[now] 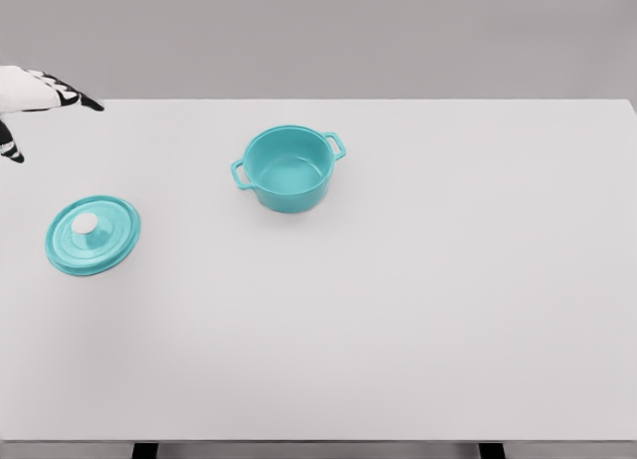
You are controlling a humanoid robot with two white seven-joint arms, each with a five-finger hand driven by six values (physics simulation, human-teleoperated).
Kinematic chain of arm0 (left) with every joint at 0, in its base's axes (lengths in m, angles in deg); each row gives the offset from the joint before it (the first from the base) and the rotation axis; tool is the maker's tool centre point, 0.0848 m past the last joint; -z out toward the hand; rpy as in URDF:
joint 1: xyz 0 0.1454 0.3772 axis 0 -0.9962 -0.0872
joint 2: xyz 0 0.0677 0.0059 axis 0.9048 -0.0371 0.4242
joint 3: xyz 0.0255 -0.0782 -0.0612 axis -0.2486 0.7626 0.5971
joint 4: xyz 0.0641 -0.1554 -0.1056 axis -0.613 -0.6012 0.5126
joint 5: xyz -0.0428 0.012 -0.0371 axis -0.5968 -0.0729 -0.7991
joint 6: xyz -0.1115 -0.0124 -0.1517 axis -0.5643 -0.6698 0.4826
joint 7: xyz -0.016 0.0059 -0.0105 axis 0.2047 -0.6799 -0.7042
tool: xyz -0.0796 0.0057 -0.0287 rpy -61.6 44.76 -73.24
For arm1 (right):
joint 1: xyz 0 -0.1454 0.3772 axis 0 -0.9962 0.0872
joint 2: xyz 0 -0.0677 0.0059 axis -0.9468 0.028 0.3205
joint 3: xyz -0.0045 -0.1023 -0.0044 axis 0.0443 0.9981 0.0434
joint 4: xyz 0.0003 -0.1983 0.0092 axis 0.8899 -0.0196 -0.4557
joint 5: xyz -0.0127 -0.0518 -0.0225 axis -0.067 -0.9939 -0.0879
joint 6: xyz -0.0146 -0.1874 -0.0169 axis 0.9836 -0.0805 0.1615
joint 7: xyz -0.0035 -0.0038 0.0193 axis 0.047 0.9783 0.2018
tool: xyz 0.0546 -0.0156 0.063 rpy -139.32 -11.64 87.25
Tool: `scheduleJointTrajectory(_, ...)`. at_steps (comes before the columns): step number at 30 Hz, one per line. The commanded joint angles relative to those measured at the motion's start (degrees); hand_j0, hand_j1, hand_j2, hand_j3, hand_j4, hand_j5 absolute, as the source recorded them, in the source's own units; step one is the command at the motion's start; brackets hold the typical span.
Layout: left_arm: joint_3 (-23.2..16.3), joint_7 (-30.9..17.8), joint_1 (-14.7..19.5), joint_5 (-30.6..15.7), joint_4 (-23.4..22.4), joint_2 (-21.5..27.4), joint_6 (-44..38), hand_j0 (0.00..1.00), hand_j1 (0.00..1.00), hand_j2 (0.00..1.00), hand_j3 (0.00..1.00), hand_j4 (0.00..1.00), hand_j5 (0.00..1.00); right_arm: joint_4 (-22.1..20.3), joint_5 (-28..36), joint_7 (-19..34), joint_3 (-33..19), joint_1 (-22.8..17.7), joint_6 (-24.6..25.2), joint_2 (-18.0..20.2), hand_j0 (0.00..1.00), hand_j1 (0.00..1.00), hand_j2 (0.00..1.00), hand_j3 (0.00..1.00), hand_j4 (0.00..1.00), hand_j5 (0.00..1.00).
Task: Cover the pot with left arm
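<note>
**Head view: lid and pot apart, left hand waiting at the edge**

Head view shows a pale counter (418, 320) with two teal pieces on it. The pot (289, 168) stands upright near the middle, a little toward the far side, its mouth open and nothing inside, its two loop handles pointing off to the near left and far right. The lid (93, 235) lies flat well to the left of the pot, its pale knob (86, 223) facing up, so it can be taken from above without being turned over.

The left hand (35, 106) comes in at the upper left edge, beyond the lid and off the counter surface. Its dark-tipped fingers (82, 100) are spread and hold nothing; only part of the hand is in view. It sits nearer the lid than the pot, which suits a reach down to the knob as the first step. The right arm is not in view.

Judging by the layout, covering has not begun: the lid has yet to be gripped, lifted and carried right to the pot.

No brand, label or writing can be read on either piece.
</note>
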Motion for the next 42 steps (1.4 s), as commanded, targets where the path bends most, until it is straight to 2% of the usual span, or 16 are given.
scheduleJointTrajectory(1,-7.9,0.0,0.0,-2.6,17.4,4.8,-5.0,1.0,1.0,1.0,1.0,1.0,1.0,0.0,0.0,0.0,0.0,0.0,0.0,0.0,1.0,1.0,1.0,1.0,1.0,1.0)
scheduleJointTrajectory(2,-11.0,0.0,0.0,-7.3,16.3,1.8,-7.4,1.0,1.0,1.0,1.0,1.0,1.0,0.0,0.0,0.0,0.0,-0.1,0.0,0.0,1.0,1.0,1.0,1.0,1.0,1.0)
scheduleJointTrajectory(3,-12.3,0.0,0.1,-10.0,15.8,1.0,-9.3,1.0,1.0,1.0,1.0,1.0,1.0,0.0,0.0,0.0,0.0,-0.1,0.0,0.0,1.0,1.0,1.0,1.0,1.0,1.0)
scheduleJointTrajectory(4,-13.4,0.0,0.0,-14.0,14.7,-0.8,-14.9,1.0,1.0,1.0,1.0,1.0,1.0,0.0,0.0,0.0,0.0,-0.1,0.0,0.0,1.0,1.0,1.0,1.0,1.0,1.0)
scheduleJointTrajectory(8,-13.4,0.0,-0.2,-17.0,12.8,-0.8,-19.5,1.0,1.0,1.0,1.0,1.0,1.0,0.0,0.0,0.0,0.0,-0.1,0.0,0.0,1.0,1.0,1.0,1.0,1.0,1.0)
scheduleJointTrajectory(18,-13.4,0.0,-1.2,-17.5,12.1,7.6,-20.9,1.0,1.0,1.0,1.0,1.0,1.0,0.0,0.0,0.0,0.0,-0.1,0.0,0.0,1.0,1.0,1.0,1.0,1.0,1.0)
scheduleJointTrajectory(21,-13.4,0.0,-2.0,-17.3,12.1,7.8,-22.0,1.0,1.0,1.0,1.0,1.0,1.0,0.0,0.0,0.0,0.0,-0.1,0.0,0.0,1.0,1.0,1.0,1.0,1.0,1.0)
scheduleJointTrajectory(24,-13.4,0.0,-2.0,-17.3,12.6,7.1,-27.4,1.0,1.0,1.0,1.0,1.0,1.0,0.0,0.0,0.0,0.0,0.0,0.0,0.0,1.0,1.0,1.0,1.0,1.0,1.0)
scheduleJointTrajectory(37,-13.5,0.0,-3.4,-14.9,12.8,6.7,-27.6,0.95,0.95,0.95,0.95,0.95,0.95,0.0,0.0,0.0,0.0,-0.1,0.0,0.0,1.0,1.0,1.0,1.0,1.0,1.0)
scheduleJointTrajectory(40,-13.5,0.0,-3.4,-14.4,12.8,5.9,-27.6,0.85,0.85,0.85,0.85,0.85,0.85,0.0,0.0,0.0,0.0,-0.1,0.0,0.0,1.0,1.0,1.0,1.0,1.0,1.0)
scheduleJointTrajectory(42,-13.5,0.0,-3.4,-12.4,12.4,5.4,-27.6,0.85,0.85,0.85,0.85,0.85,0.85,0.0,0.0,0.0,0.0,0.0,0.0,0.0,1.0,1.0,1.0,1.0,1.0,1.0)
